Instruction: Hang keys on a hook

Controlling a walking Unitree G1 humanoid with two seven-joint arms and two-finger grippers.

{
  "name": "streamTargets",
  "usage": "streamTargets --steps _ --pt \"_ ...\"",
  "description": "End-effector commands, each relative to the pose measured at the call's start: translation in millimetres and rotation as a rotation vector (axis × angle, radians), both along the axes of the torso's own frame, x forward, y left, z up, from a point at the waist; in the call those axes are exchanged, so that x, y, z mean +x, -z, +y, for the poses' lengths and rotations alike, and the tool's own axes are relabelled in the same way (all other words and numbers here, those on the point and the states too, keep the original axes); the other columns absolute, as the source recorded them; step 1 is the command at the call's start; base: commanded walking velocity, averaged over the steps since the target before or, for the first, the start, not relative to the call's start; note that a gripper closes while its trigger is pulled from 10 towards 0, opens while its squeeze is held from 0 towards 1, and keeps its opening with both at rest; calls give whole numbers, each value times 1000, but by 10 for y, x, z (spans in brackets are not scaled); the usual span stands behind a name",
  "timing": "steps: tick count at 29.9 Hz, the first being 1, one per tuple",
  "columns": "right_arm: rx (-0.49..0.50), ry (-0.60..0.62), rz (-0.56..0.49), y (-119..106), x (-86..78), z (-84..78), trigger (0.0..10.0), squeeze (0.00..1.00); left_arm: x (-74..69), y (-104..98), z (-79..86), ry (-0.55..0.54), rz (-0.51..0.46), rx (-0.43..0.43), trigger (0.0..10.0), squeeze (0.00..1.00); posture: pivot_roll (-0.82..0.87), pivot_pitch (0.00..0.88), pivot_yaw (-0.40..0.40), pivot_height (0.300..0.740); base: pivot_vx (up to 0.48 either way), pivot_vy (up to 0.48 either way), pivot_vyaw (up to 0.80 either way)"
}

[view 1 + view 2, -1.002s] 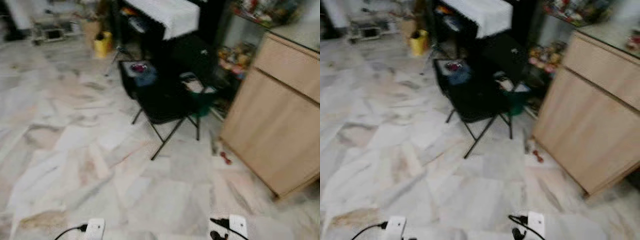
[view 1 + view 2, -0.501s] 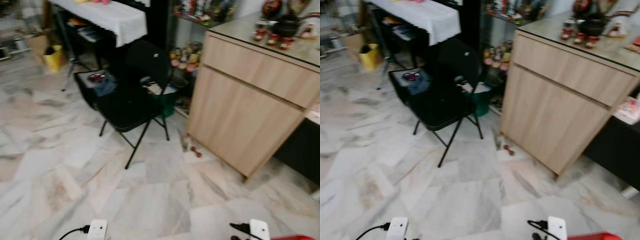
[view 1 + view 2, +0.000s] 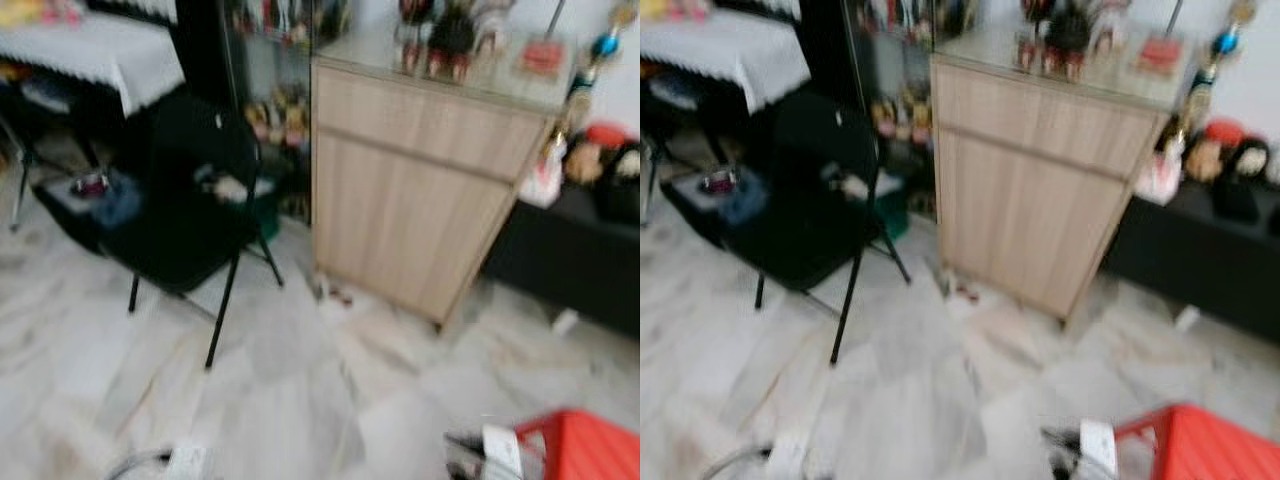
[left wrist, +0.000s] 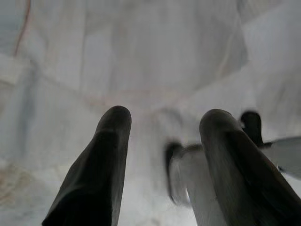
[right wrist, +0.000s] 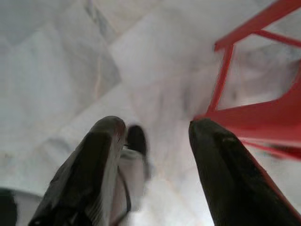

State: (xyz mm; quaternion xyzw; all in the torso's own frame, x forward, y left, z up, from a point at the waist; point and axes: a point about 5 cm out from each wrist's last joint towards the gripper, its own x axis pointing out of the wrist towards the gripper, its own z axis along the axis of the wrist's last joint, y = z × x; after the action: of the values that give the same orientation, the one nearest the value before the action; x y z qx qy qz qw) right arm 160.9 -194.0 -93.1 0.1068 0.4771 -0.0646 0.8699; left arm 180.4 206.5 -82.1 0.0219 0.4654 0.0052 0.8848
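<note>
Blurred head views, so walking or turning, most likely. Ahead, far centre: a light wooden cabinet with a glass top (image 3: 425, 190), crowded with small ornaments too smeared to name. Left of it, a black folding chair (image 3: 175, 225) with some small items on the seat, and further left a table under a white cloth (image 3: 95, 55). Right of the cabinet, a low black bench (image 3: 1220, 265) carrying soft toys. Near right, just beside the robot's body, the corner of a red plastic stool (image 3: 575, 445) on pale marble floor tiles (image 3: 930, 370).

Left gripper (image 4: 162, 141) hanging low, pointed at the floor, black fingers spread wide with nothing between them. Right gripper (image 5: 155, 141) the same: fingers well apart, empty, the red stool's frame close beside it. Arms down like that probably just for carrying clear during travel.

Keys and hook: neither to be made out anywhere. Too much blur to rule out the cabinet top or chair seat. Judging by that, search phase, task barely begun.
</note>
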Motion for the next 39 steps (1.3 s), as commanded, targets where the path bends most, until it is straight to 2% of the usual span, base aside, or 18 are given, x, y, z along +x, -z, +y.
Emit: streamTargets --steps 1,3,7,10,12,16,17,18,20,25,30,34,39 --pt "-5 -13 -9 1 9 45 10000 0 -127 50 64 6 51 22 10000 0 86 0 -17 740 0 0 -800" --pt "-4 -13 0 27 -40 103 10000 0 -130 50 72 4 54 21 10000 0 86 0 -16 740 0 0 -800" --pt "-5 -12 3 32 -51 109 10000 0 -130 49 83 0 55 24 10000 0 83 0 -13 740 0 0 -800" --pt "-15 -2 6 28 -86 -15 10000 0 -124 46 85 3 55 29 10000 0 84 0 -13 740 0 0 -800" --pt "-28 9 7 16 -121 -164 10000 0 -114 50 43 6 53 25 10000 0 84 0 -12 740 0 0 -800" --pt "-37 16 4 -10 -115 -280 10000 0 -106 52 10 3 47 12 10000 0 84 0 -14 740 0 0 -800" --pt "-37 16 4 -10 -115 -280 10000 0 -106 52 10 3 47 12 10000 0 84 0 -14 740 0 0 -800" --pt "-35 10 -7 -32 -28 -231 10000 0 -104 53 1 4 47 13 10000 0 85 2 -15 740 0 0 -800" --pt "-28 2 -15 -36 36 -125 10000 0 -102 54 -9 4 46 12 10000 0 85 3 -15 740 0 0 -800" --pt "-11 8 -31 -15 58 93 10000 0 -99 52 -7 -6 44 9 10000 0 87 10 -19 740 0 0 -160" --pt "-1 10 -31 -1 39 158 10000 0 -99 50 2 -20 40 3 10000 0 88 11 -21 740 0 0 0" --pt "-5 11 -27 5 28 166 10000 0 -91 43 10 -35 27 -11 10000 0 87 14 -21 740 0 0 0" --pt "-15 30 -30 -14 -4 -64 10000 0 -84 40 6 -37 23 -13 10000 0 90 18 -22 740 0 0 0"
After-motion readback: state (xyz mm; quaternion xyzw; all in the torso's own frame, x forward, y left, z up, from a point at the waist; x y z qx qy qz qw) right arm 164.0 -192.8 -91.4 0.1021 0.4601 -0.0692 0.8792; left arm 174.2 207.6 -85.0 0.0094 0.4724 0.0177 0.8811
